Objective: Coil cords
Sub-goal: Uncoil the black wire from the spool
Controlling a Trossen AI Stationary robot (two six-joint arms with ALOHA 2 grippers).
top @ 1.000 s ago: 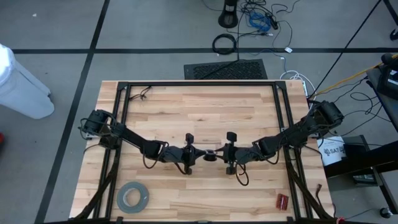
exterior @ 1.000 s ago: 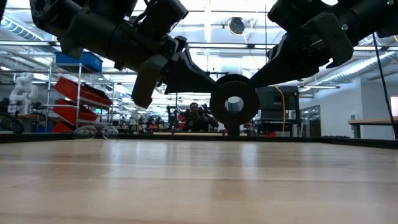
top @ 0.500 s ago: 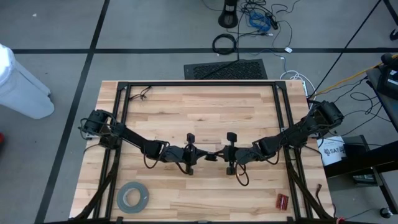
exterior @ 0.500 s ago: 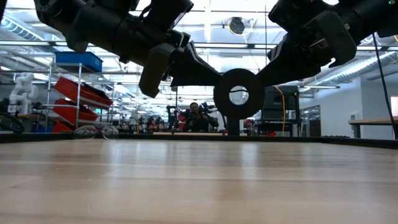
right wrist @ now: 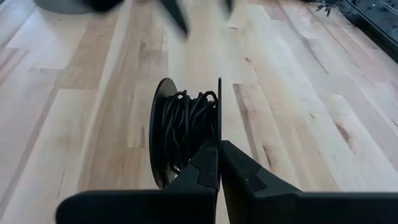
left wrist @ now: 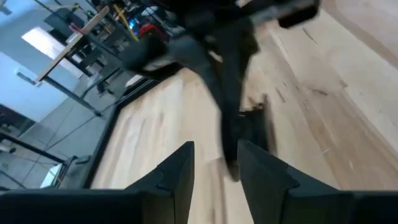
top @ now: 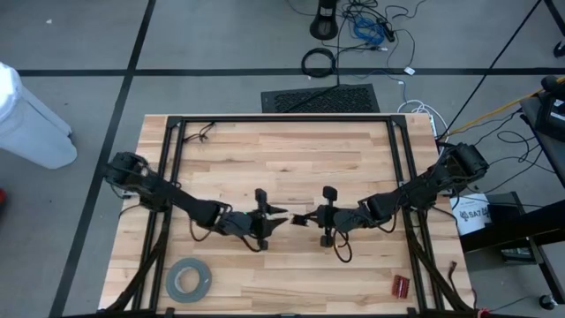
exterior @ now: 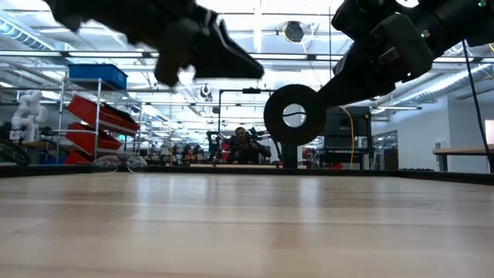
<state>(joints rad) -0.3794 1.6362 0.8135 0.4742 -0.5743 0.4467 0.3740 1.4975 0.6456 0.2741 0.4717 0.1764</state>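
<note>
A small black reel [exterior: 293, 114], two round discs with thin dark cord wound between them [right wrist: 185, 124], hangs above the middle of the table [top: 298, 220]. My right gripper [right wrist: 219, 163] is shut on it, coming from the table's right side [top: 309, 218]. My left gripper [top: 279, 215] is open and empty, a short way to the reel's left and higher than it in the low view [exterior: 228, 60]. Its own wrist view [left wrist: 216, 163] shows the gap between its fingers and, blurred, my right arm beyond. My right gripper pinches the rim of one of the reel's discs [right wrist: 219, 134] between its two fingers. The fingers come slanting down from the table's right side, in line with the disc's edge. The reel is lifted clear of the table, its axle hole facing the table's near edge [exterior: 292, 116].
A wide grey tape roll [top: 188, 280] lies near the table's near left corner. A small red thing [top: 400, 285] lies near the near right corner. A small dark tangle [top: 205, 132] lies at the far left. A black frame [top: 282, 118] runs round the table.
My left gripper, which stood at the reel beside my right gripper, has drawn away from it toward the table's left edge and risen. The reel has stayed in my right gripper, a little higher than a second ago.
</note>
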